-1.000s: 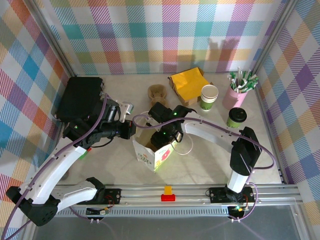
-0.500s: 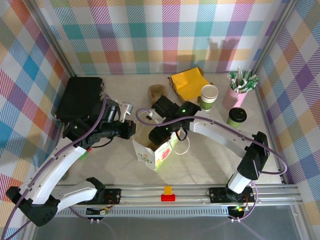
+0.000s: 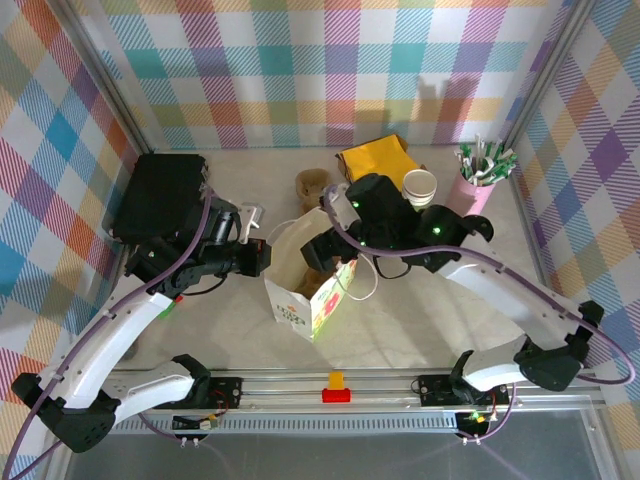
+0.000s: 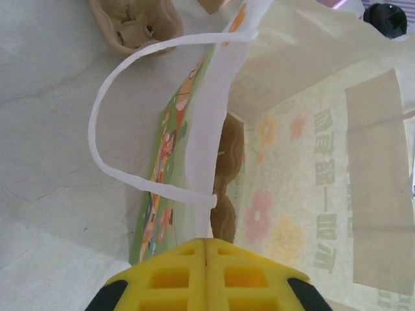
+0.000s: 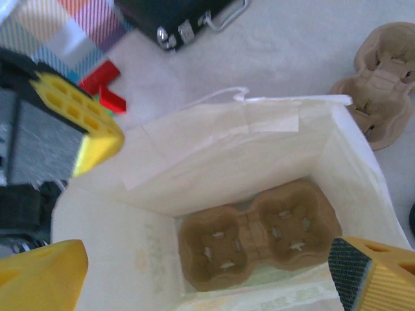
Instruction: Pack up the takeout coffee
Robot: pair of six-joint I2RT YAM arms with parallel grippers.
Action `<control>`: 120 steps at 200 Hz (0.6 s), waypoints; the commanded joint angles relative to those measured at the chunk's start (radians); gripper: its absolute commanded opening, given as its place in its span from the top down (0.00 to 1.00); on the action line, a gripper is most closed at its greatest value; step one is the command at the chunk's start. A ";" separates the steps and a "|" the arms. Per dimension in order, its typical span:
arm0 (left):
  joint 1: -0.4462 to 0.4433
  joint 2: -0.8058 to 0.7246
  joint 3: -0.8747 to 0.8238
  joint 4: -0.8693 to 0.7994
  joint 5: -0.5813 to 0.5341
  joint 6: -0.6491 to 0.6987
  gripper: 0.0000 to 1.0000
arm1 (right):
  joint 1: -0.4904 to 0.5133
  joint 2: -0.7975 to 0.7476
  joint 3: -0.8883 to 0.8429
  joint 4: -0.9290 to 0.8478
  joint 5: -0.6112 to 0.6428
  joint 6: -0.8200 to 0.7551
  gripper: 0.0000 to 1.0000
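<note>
The left fingers pinch the rim of the paper bag, the right fingers gape wide and empty above its mouth, and the takeout coffee stands on the table, partly behind the right arm.

Pale table with paper bag, black case, cardboard cup carrier, yellow napkins.
</note>
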 commanded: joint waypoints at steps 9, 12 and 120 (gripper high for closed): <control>-0.010 -0.015 0.075 -0.021 -0.045 -0.037 0.73 | -0.015 -0.064 -0.053 0.031 0.068 0.244 0.05; -0.011 -0.013 0.085 -0.030 -0.052 -0.038 0.71 | -0.019 -0.070 -0.058 0.029 0.072 0.264 0.05; -0.146 0.137 0.353 -0.152 -0.045 0.022 0.57 | -0.142 -0.253 -0.426 0.142 0.014 0.800 0.14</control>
